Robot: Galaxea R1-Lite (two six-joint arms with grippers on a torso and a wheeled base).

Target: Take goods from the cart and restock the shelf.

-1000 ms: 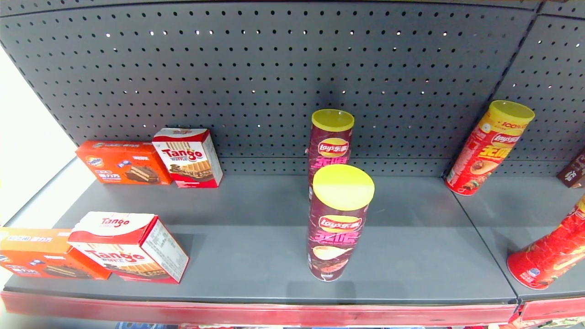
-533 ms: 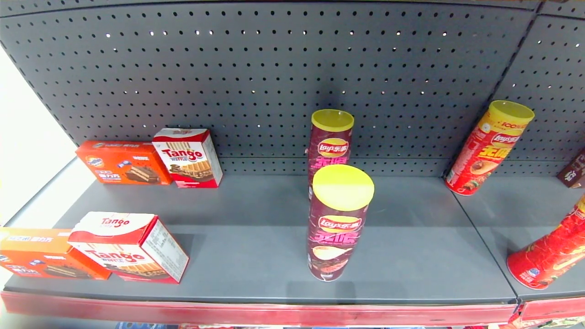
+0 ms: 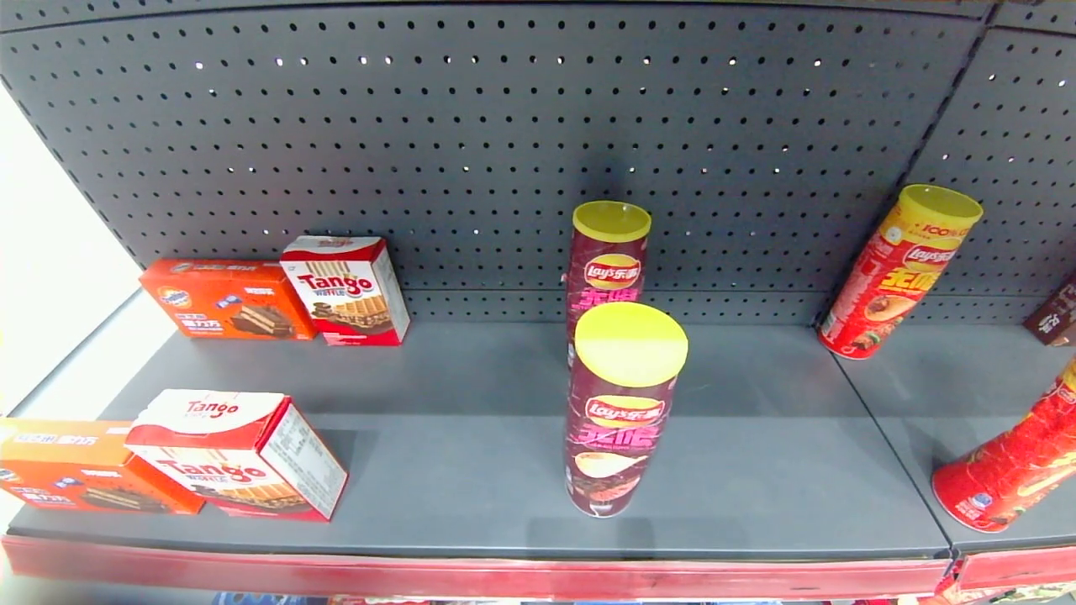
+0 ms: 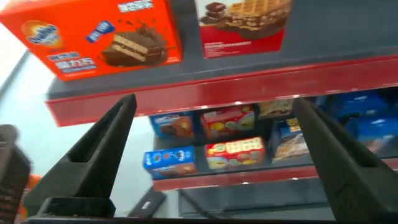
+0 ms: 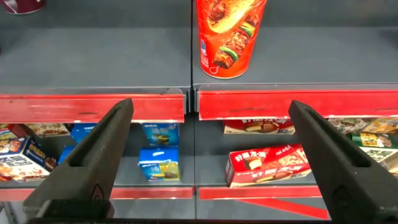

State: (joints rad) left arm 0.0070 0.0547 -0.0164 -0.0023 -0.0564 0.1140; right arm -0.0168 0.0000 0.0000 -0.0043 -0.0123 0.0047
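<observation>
The grey shelf (image 3: 471,454) carries two dark red chip cans with yellow lids, one in front (image 3: 622,412) and one behind it (image 3: 609,260). Orange wafer boxes (image 3: 227,298) and red-and-white wafer boxes (image 3: 349,290) stand at its left. My left gripper (image 4: 213,102) hangs open and holds nothing, just in front of the shelf's red edge (image 4: 261,78), below an orange box (image 4: 106,37). My right gripper (image 5: 211,104) is open and holds nothing too, before the red shelf lip (image 5: 292,102), with a red chip can (image 5: 227,34) standing above it.
Two red chip cans (image 3: 899,269) (image 3: 1009,470) stand on the neighbouring shelf section at the right. A front wafer box (image 3: 239,454) and an orange box (image 3: 76,475) sit near the left front edge. Lower shelves hold several snack boxes (image 5: 267,165) (image 4: 236,152).
</observation>
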